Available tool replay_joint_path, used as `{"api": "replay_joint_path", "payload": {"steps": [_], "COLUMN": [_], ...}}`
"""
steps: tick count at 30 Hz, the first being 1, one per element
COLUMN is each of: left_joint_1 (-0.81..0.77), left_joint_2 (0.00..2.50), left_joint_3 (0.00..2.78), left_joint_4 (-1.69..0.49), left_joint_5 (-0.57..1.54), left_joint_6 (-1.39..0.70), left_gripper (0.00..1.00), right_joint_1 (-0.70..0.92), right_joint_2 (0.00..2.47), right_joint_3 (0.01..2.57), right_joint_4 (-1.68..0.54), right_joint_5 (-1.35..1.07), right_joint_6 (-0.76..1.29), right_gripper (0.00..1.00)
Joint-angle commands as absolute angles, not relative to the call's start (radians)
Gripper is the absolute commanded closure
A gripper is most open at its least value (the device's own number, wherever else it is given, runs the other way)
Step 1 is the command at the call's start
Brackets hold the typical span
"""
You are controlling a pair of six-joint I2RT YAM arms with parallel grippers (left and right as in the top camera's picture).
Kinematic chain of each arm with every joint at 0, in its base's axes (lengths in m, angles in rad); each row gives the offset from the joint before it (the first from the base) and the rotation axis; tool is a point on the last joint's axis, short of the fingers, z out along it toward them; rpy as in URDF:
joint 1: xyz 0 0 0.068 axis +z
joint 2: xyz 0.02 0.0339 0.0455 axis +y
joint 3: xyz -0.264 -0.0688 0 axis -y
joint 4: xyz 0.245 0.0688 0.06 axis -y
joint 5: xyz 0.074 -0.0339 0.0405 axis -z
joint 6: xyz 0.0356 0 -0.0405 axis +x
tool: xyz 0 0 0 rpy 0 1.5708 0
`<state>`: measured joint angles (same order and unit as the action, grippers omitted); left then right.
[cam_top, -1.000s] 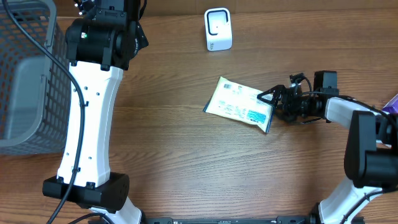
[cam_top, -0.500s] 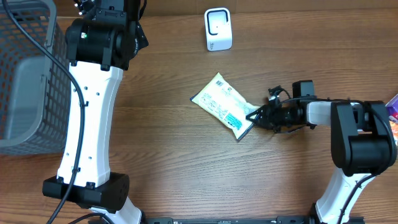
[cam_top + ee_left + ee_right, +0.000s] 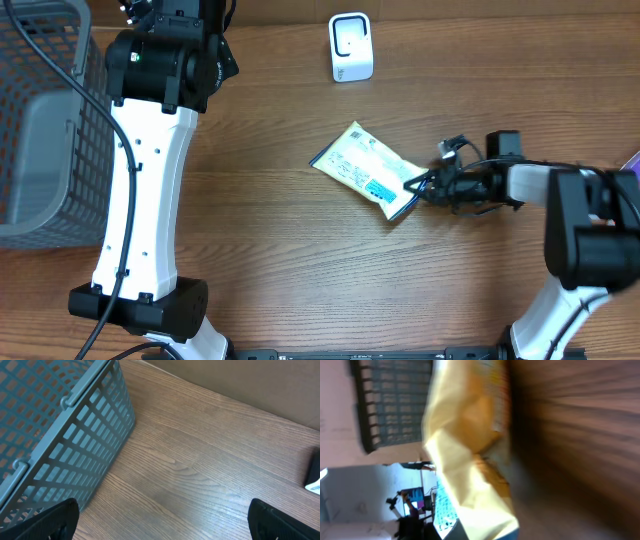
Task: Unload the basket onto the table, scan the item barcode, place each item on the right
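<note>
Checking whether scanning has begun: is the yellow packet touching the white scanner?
No, the yellow packet is clearly apart from the white scanner, bare table showing between them, with the right gripper at its corner.

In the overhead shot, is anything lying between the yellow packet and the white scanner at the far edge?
Nothing. Overhead, only bare wooden table shows between the yellow packet and the white scanner.

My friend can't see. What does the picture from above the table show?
The right gripper pinches one end of a yellow packet at a wooden table. A white scanner stands beyond it, and a grey basket sits far left.
</note>
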<state>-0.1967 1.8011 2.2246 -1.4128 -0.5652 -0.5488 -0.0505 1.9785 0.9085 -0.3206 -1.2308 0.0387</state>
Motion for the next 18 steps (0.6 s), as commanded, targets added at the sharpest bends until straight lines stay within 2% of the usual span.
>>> {"api": "replay_joint_path", "payload": {"steps": [1, 5, 11, 13, 18], "left_joint_1": [-0.202, -0.202, -0.202, -0.202, -0.202], "left_joint_2": [1.811, 1.811, 1.811, 1.811, 1.811], "left_joint_3": [2.233, 2.233, 2.233, 2.233, 2.233], "left_joint_4": [-1.410, -1.410, -1.410, -1.410, -1.410], "left_joint_5": [-0.575, -0.575, -0.575, -0.575, -0.575], "left_joint_6": [-0.565, -0.565, -0.565, -0.565, -0.565], "left_gripper": [0.00, 0.00, 0.00, 0.00, 0.00], "right_joint_1": [-0.074, -0.072, -0.071, -0.071, -0.072], "right_joint_2": [1.816, 1.694, 1.653, 1.653, 1.653], "right_joint_3": [0.912, 0.912, 0.897, 0.873, 0.788], "right_joint_4": [-0.350, -0.402, -0.638, -0.669, -0.662], "right_joint_5": [-1.355, -1.323, -0.891, -0.813, -0.763], "right_joint_6": [-0.055, -0.049, -0.020, -0.020, -0.020], "right_gripper": [0.96, 0.96, 0.96, 0.96, 0.96]}}
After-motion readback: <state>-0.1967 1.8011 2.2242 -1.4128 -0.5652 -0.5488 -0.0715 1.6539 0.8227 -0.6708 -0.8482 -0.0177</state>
